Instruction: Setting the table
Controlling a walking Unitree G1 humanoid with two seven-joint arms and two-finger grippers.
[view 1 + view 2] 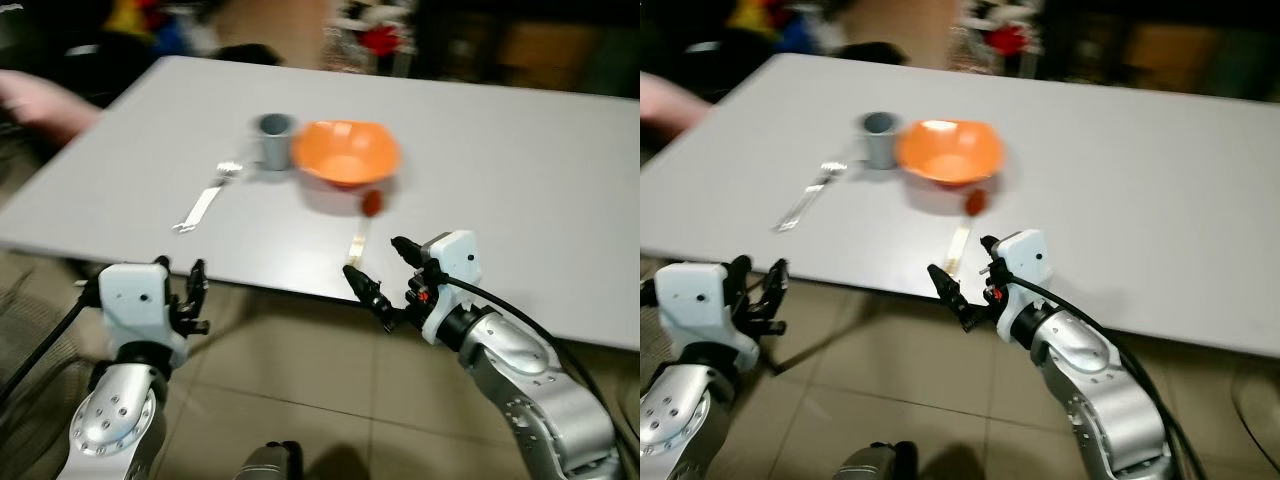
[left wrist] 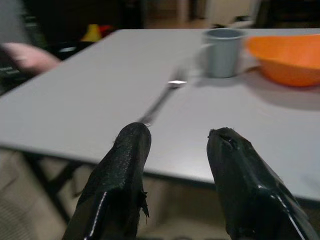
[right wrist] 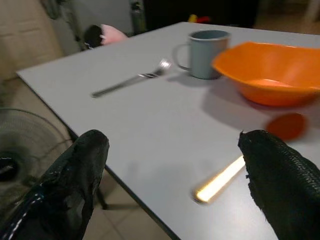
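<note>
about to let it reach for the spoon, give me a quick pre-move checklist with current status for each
1. Right tool open: ok, fingers spread wide in the right wrist view.
2. Right tool empty: ok, nothing between the fingers.
3. Spoon reachable: ok, it lies near the table's front edge, just ahead of the right tool, red bowl end toward the orange bowl.
4. Path clear: ok, the grey mug and fork sit further to the robot's left.
5. Left tool out of the way: ok, open and outside the table edge.
6. Person at the far left table edge: cannot tell, the pink shape there is blurred.
</note>
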